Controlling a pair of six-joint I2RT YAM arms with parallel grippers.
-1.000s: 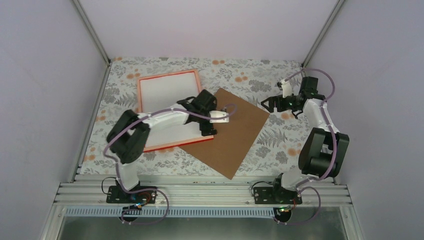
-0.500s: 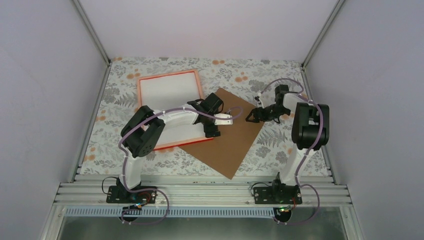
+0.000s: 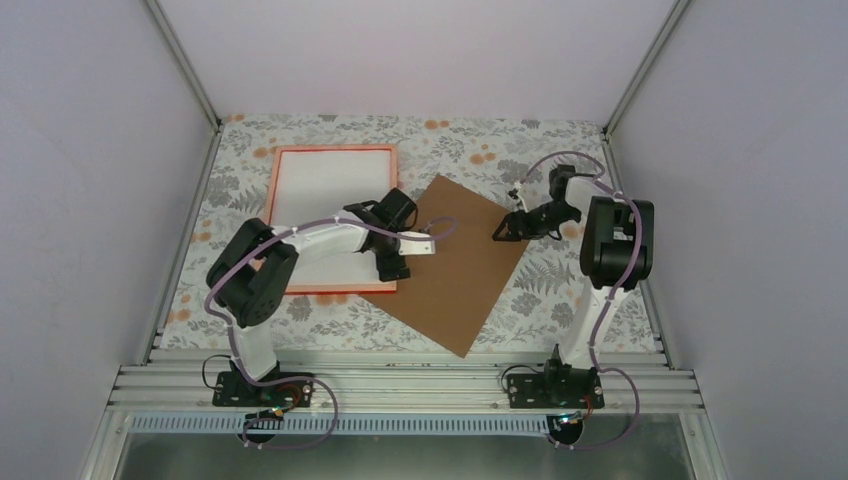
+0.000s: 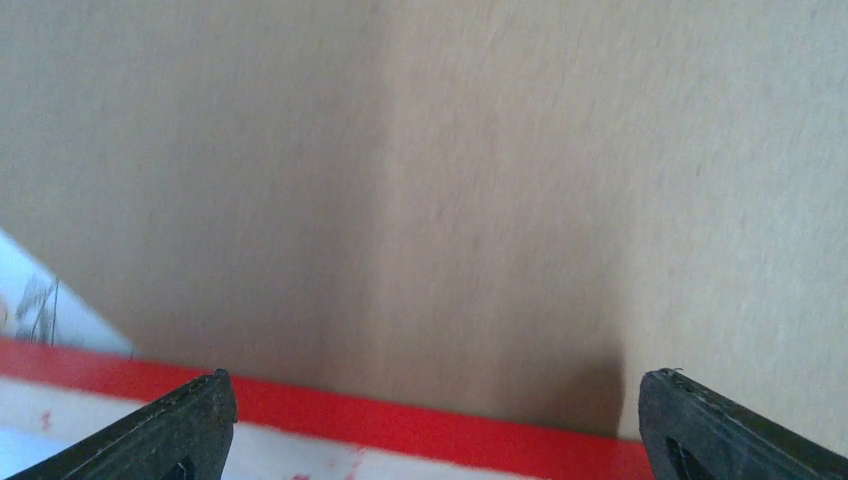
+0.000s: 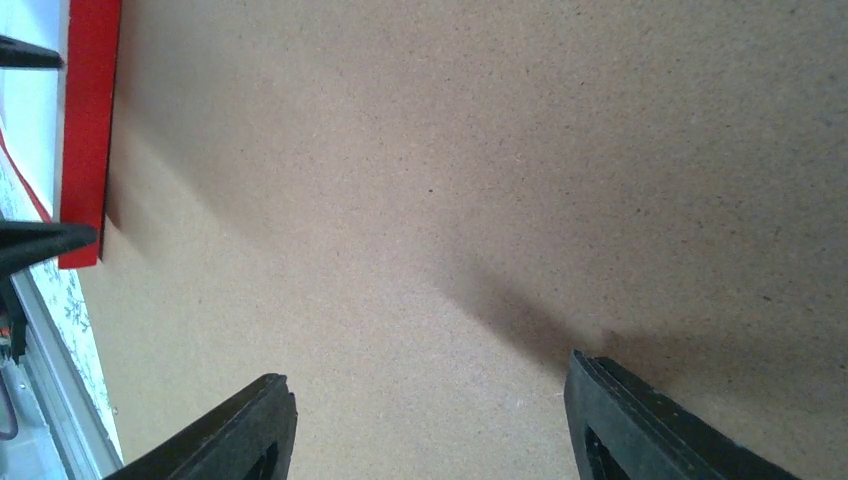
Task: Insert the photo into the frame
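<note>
Two flat pieces share the floral cloth (image 3: 550,300), and only the left arm works at the seam between them.

- The frame (image 3: 334,150) lies flat, left of centre, with a red rim around a white field. Its right edge seems to rest on the brown backing board (image 3: 470,270). The right wrist view shows the rim casting a shadow onto the board.
- The photo: its landscape face shows in no view. The white field may be its back or a mat; I cannot tell.
- The left gripper (image 4: 430,400) has its jaws spread wide and empty, poised at the frame's right rim.
- The right gripper (image 5: 430,400) has its jaws partly apart with nothing between them, low over the board near its right corner.

Risks, as judged:
- Pulling or lifting the board would likely drag or tip the frame perched on it and shift whatever lies inside.
- The board is thin and flat on soft cloth, so fingers may skate off its edge or pinch the fabric instead.
- Pressing on the rim from the left could skew the frame.
</note>
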